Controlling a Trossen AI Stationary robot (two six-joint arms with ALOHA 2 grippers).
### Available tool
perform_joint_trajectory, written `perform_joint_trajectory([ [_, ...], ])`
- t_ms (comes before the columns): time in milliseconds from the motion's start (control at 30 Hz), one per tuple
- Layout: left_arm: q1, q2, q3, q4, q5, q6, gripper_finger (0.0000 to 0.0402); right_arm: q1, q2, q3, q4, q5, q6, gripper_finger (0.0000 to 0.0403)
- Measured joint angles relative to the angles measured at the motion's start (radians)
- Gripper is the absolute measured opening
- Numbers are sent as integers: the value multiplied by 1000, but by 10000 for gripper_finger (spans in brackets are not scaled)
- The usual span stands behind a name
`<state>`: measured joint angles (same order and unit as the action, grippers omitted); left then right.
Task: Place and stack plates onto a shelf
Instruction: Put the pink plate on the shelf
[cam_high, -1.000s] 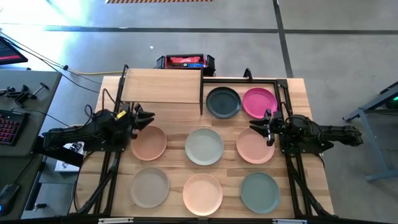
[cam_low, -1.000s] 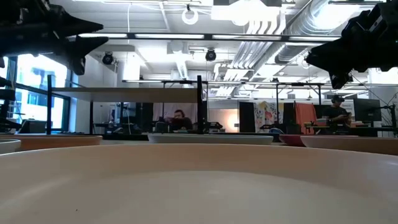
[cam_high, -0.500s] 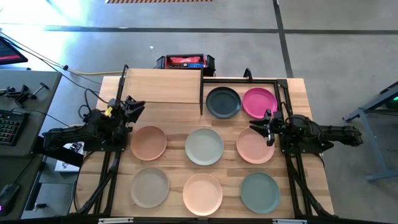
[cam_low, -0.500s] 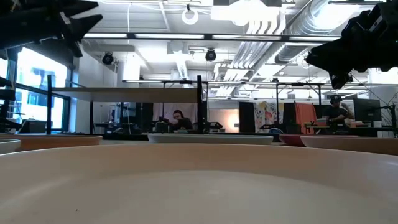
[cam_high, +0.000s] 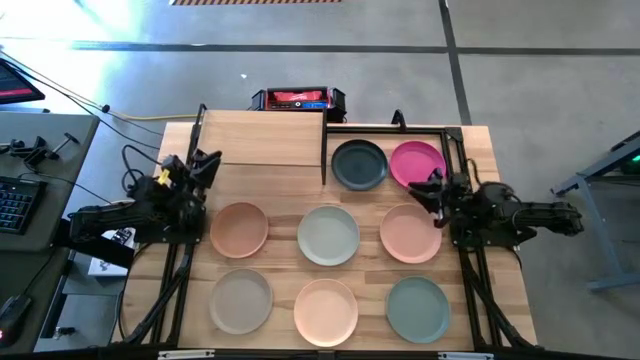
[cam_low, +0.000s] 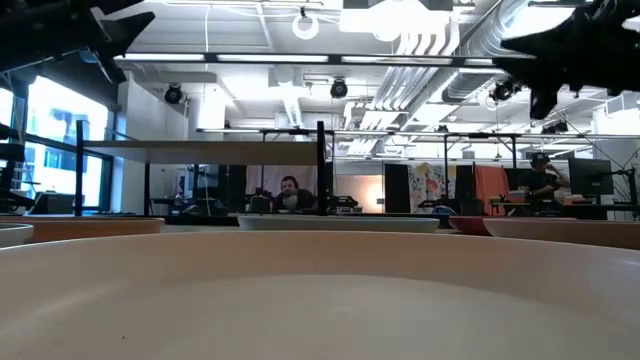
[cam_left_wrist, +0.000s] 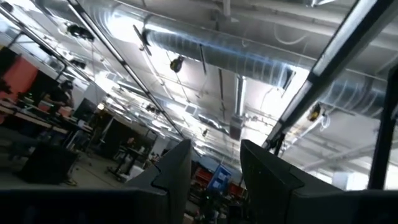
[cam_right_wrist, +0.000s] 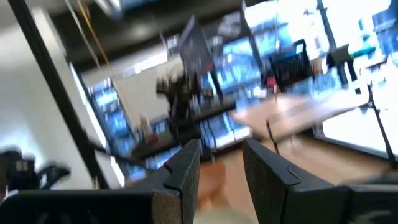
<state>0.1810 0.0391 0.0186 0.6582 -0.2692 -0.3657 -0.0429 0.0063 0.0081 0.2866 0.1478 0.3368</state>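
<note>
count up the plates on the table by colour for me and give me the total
Dark grey round matte plate: 1
Magenta round plate: 1
Peach or salmon round plates: 3
Pale sage round plate: 1
Beige-grey round plate: 1
Muted green round plate: 1
Total: 8 plates

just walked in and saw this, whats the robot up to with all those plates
Nothing is being handled right now. Eight plates lie flat on the table, among them a dark grey plate and a magenta plate at the back. The shelf holds no plates. The left end effector hangs open by the shelf's edge, holding nothing. The right end effector is open and empty over the near edge of the magenta plate.
</note>
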Motion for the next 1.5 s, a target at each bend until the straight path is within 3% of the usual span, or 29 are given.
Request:
perform_joint_trajectory([
  [133, 0, 0, 42, -1, -27, 1, 126, -16, 0, 3, 151, 37, -43, 108],
  [333, 1, 21, 143, -7, -31, 63, 126, -46, 5, 119, 176, 44, -177, 108],
  [533, 1, 119, 277, -12, -1, 163, 126, -69, 82, 307, 116, 45, -368, 108],
  [900, 1, 307, 495, -256, 24, 194, 126, -77, 378, 741, -443, 274, -552, 132],
  [1200, 1, 400, 526, -358, 23, 195, 126, -85, 651, 1012, -929, 450, -444, 147],
  [1367, 1, 428, 526, -426, 16, 193, 126, -148, 794, 1096, -1213, 425, -291, 147],
  [1500, 3, 455, 526, -485, -52, 175, 126, -224, 882, 1101, -1368, 306, -208, 147],
])
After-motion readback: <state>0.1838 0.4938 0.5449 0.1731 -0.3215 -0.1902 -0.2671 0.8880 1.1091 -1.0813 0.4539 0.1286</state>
